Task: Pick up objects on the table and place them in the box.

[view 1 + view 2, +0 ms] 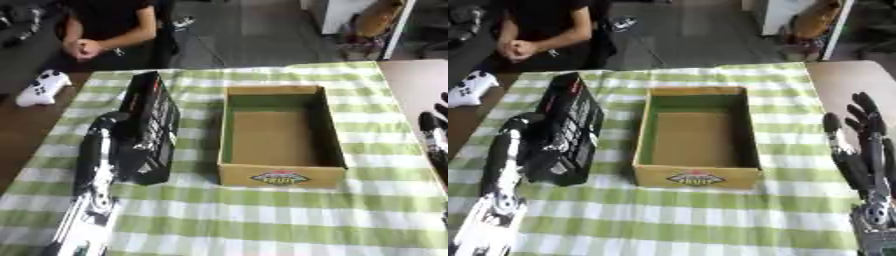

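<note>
Left arm (92,200): coming in from the lower left corner, black with white markings, and reaching up along the left side of the table toward the black package.
Left hand (131,147): pressing against the near left side of the black package; it is showing only as a dark shape merging with the package, so I cannot tell whether its fingers are curling around it or lying straight.
Black package (150,120): standing upright on the tablecloth, a tall flat dark carton with light print and a touch of red on its face, sitting just left of the box and apart from it.
Box (697,177): lying open-topped in the middle of the table, brown cardboard with a coloured label on its near wall; nothing is showing inside it.
Right hand (866,150): resting at the right edge, fingers pointing up, straight and spread apart, holding nothing, well clear of the box.
Tablecloth (262,220): covering the table in green and white checks, with bare brown tabletop showing at both sides.
White controller (42,87): sitting on the bare wood at the far left, off the cloth.
Person (105,30): sitting at the far edge, hands clasped, touching nothing on the table.
</note>
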### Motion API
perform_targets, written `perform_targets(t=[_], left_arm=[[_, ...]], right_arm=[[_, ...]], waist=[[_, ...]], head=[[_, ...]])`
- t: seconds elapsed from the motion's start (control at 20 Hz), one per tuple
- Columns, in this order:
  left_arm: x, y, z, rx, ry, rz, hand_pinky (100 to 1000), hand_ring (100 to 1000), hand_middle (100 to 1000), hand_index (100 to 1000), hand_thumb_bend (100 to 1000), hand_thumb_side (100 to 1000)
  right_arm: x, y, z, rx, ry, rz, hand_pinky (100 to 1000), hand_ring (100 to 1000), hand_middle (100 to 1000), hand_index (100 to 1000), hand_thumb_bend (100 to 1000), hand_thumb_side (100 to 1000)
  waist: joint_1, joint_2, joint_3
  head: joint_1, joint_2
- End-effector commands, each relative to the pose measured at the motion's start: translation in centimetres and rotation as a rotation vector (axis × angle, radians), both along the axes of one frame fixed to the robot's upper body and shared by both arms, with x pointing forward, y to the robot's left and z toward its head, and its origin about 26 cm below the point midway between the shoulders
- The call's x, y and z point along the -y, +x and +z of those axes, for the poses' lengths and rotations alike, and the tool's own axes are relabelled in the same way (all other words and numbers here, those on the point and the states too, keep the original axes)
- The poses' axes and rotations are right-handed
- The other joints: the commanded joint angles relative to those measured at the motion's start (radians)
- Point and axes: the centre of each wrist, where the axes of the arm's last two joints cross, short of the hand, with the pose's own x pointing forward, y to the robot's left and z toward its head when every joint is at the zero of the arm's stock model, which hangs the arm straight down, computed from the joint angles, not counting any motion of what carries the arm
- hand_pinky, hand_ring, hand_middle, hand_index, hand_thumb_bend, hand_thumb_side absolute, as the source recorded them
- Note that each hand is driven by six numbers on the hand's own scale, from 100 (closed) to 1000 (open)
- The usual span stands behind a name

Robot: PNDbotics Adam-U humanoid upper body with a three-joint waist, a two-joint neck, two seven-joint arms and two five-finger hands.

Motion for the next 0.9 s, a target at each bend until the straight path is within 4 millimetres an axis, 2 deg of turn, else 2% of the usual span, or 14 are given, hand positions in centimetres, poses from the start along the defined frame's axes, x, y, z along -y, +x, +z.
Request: perform_targets(t=[0.05, 0.65, 0.9], left_arm=[[0.0, 0.0, -1.1, -0.045, -0.067, -0.004, 100, 100, 384, 228, 100, 438], [-1.1, 0.6, 0.8, 0.038, -0.220, 0.043, 100, 100, 382, 216, 100, 433], [-1.6, 1.1, 2.8, 0.110, -0.257, 0.064, 100, 100, 381, 214, 100, 439]], right_arm=[[0.3, 0.0, 0.6, 0.017, -0.006, 0.000, 893, 923, 943, 1000, 518, 727], [0.3, 0.0, 0.4, 0.013, -0.003, 0.001, 894, 924, 943, 1000, 518, 725], [0.3, 0.0, 0.3, 0.010, -0.002, 0.000, 894, 924, 944, 1000, 518, 724]], waist=[[-0.007, -0.001, -0.003], [-0.008, -0.002, -0.003], [-0.008, -0.004, -0.003]], head=[[0.007, -0.012], [0.003, -0.017], [0.002, -0.019]])
